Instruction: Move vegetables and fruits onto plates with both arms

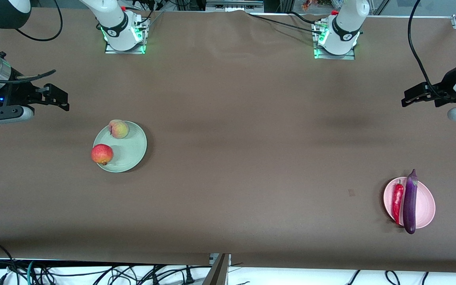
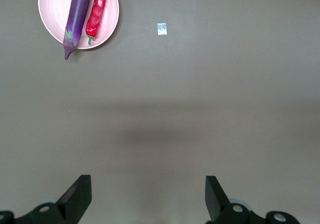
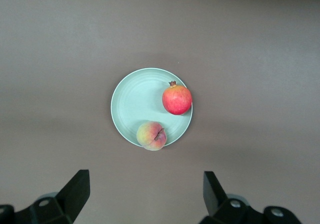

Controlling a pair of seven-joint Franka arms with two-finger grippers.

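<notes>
The pale green plate (image 1: 131, 150) holds the yellow-pink peach (image 1: 118, 129) and the red fruit (image 1: 102, 154), both at its rim. The pale pink plate (image 1: 425, 202) holds the red chili (image 1: 398, 200) and the purple eggplant (image 1: 410, 202), whose ends overhang the rim. My right gripper (image 1: 59, 99) is open and empty over bare table at the right arm's end; its wrist view shows its gripper (image 3: 146, 196), plate (image 3: 135, 98), peach (image 3: 151, 136) and red fruit (image 3: 177, 98). My left gripper (image 1: 408, 99) is open and empty over bare table at the left arm's end; its wrist view shows its gripper (image 2: 147, 199), plate (image 2: 52, 8), eggplant (image 2: 78, 13) and chili (image 2: 96, 11).
A brown cloth covers the table. A small square patch (image 1: 351, 192) lies on it beside the pink plate, also in the left wrist view (image 2: 161, 29). The arm bases (image 1: 124, 31) (image 1: 337, 37) stand at the table's edge farthest from the front camera. Cables hang below the nearest edge.
</notes>
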